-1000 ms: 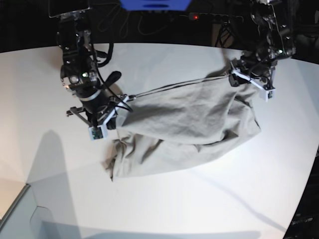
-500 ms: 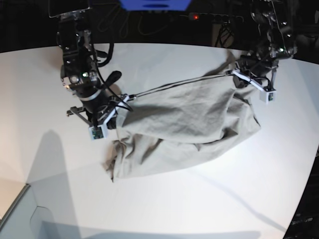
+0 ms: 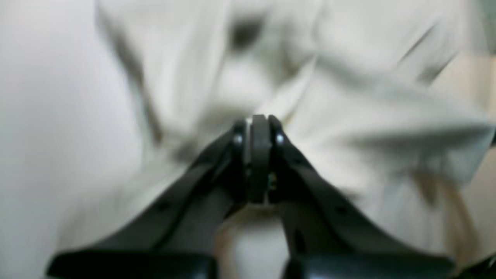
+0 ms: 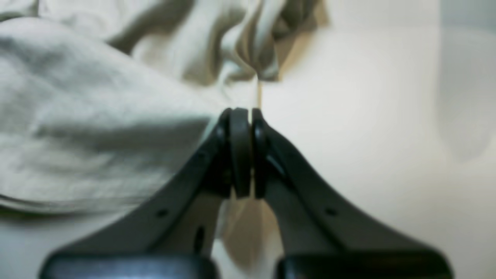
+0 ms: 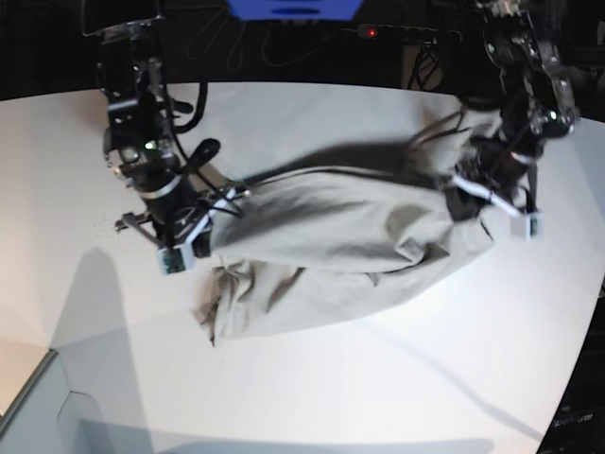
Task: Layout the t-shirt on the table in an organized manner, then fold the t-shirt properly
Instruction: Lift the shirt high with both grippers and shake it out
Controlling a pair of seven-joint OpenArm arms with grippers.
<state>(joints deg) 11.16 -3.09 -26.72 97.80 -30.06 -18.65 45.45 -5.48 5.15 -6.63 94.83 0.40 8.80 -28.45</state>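
Observation:
The light grey-beige t-shirt (image 5: 340, 241) lies wrinkled and bunched across the middle of the white table (image 5: 397, 378), stretched between my two grippers. My right gripper (image 5: 223, 198) is at the shirt's left end in the base view, shut on a thin fold of its edge (image 4: 259, 73); its tips show in the right wrist view (image 4: 242, 114). My left gripper (image 5: 461, 185) is at the shirt's right end, shut on the cloth (image 3: 348, 128); its tips show in the blurred left wrist view (image 3: 259, 121). The lower left part of the shirt sags in a heap on the table.
The table's curved far edge runs behind both arms, with dark space, cables and a power strip with a red light (image 5: 371, 32) beyond. A blue object (image 5: 293, 8) is at the top. A pale box edge (image 5: 38, 397) sits off the table's front-left corner.
My left gripper has moved nearer and to the right in the base view, pulling its end of the shirt along. My right arm has shifted slightly left. The stretched upper hem now hangs lower.

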